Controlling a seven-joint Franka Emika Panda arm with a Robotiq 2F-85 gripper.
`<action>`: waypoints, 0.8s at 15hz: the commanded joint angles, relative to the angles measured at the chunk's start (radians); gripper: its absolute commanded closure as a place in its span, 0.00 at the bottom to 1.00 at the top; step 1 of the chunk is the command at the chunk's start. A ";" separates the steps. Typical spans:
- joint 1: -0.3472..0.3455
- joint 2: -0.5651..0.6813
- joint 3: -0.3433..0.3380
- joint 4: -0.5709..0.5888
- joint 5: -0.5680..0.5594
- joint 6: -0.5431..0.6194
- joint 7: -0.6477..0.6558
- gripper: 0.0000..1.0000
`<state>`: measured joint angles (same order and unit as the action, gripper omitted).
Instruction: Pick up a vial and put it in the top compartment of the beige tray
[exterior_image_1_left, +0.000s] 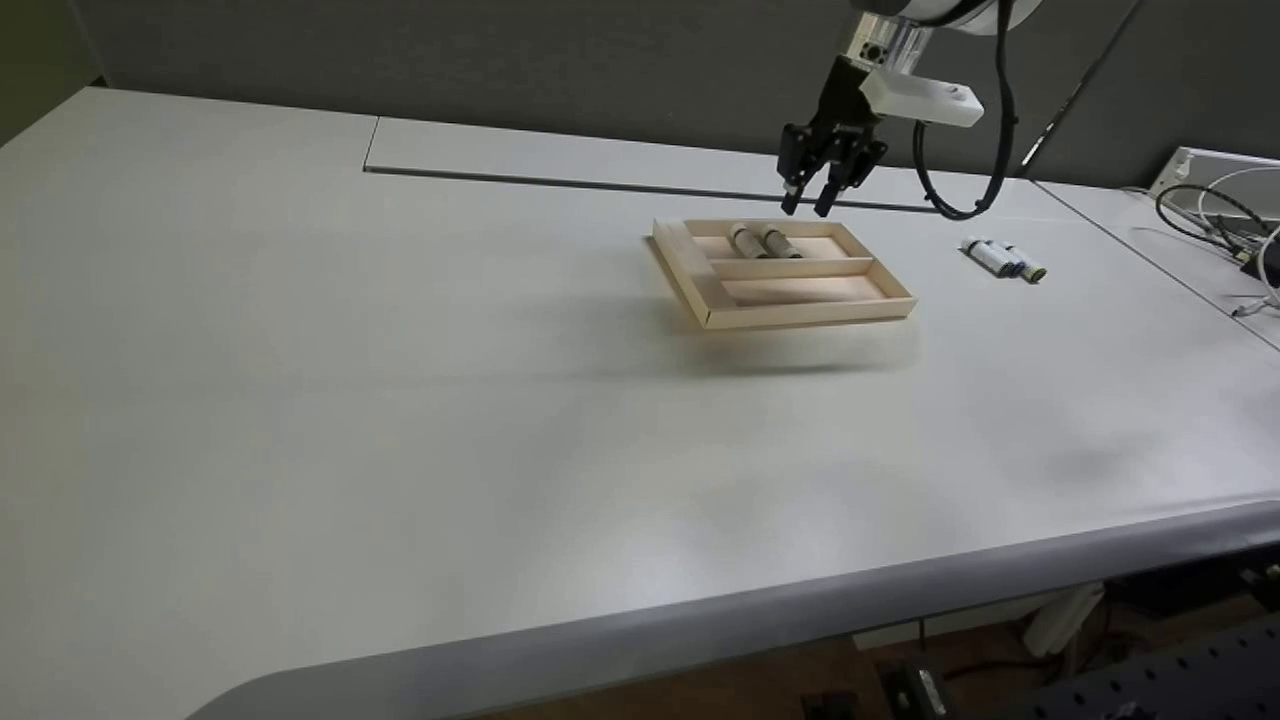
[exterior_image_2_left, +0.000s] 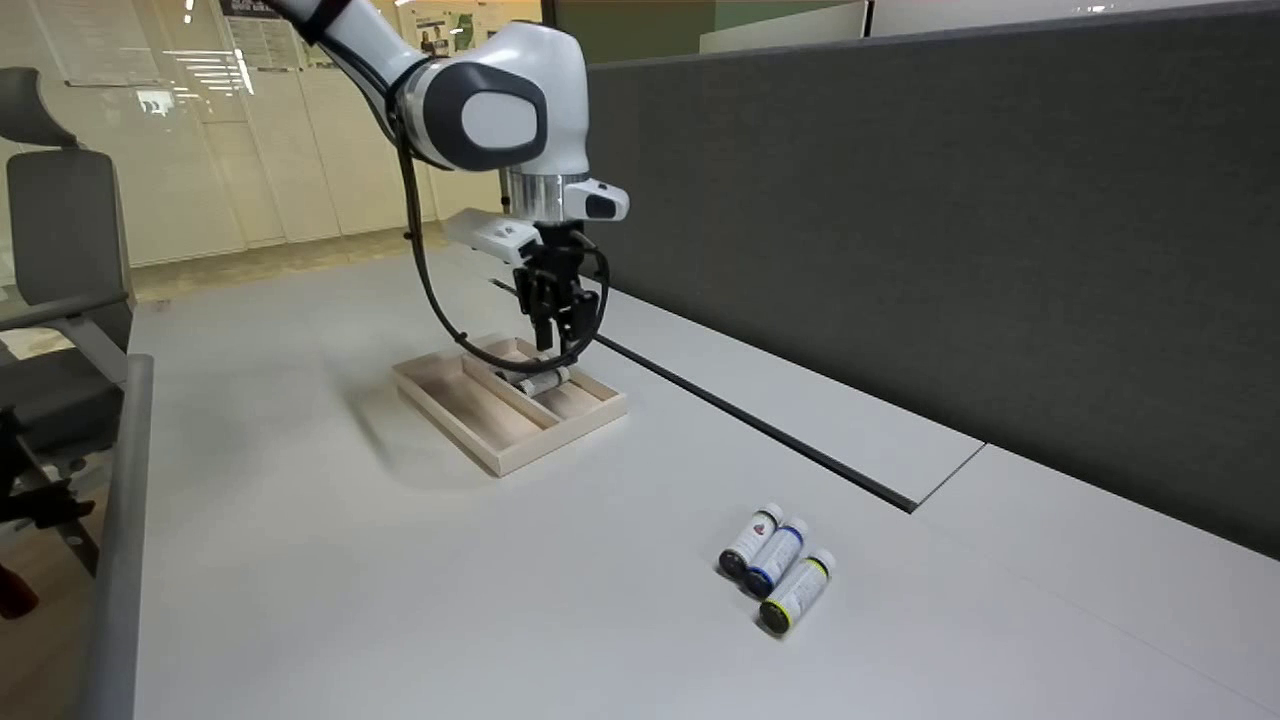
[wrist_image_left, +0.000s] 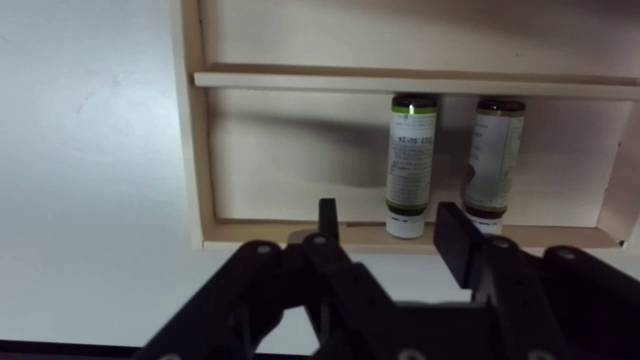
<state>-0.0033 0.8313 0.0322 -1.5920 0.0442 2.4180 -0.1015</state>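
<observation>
The beige tray (exterior_image_1_left: 810, 316) lies on the table; it also shows in an exterior view (exterior_image_2_left: 565, 442) and the wrist view (wrist_image_left: 300, 81). Its top compartment (wrist_image_left: 270, 165) is the strip on the partition side. Two vials lie side by side in it: a green-banded vial (wrist_image_left: 411, 155) and a brown-banded vial (wrist_image_left: 492, 160). Three more vials lie on the table: a red-marked vial (exterior_image_2_left: 752, 540), a blue-banded vial (exterior_image_2_left: 777, 557) and a yellow-banded vial (exterior_image_2_left: 798, 592). My gripper (exterior_image_1_left: 806, 208) is open and empty above the tray's partition-side edge; the wrist view (wrist_image_left: 385, 215) shows its fingers apart.
A dark partition (exterior_image_2_left: 900, 220) stands along the table's back, behind the arm. A dark slot (exterior_image_2_left: 760, 425) runs along the tabletop beside it. Cables (exterior_image_1_left: 1215, 220) lie at the table's far end. A black cable (exterior_image_2_left: 430, 270) loops from the arm over the tray. A chair (exterior_image_2_left: 70, 220) stands beyond the table edge.
</observation>
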 joint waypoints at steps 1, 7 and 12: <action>-0.019 -0.052 -0.001 -0.067 0.000 -0.007 0.011 0.77; -0.021 -0.018 -0.013 -0.062 -0.007 -0.013 0.024 1.00; -0.015 0.017 -0.016 -0.053 -0.012 -0.010 0.027 1.00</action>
<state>-0.0254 0.8438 0.0243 -1.6418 0.0437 2.4146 -0.1014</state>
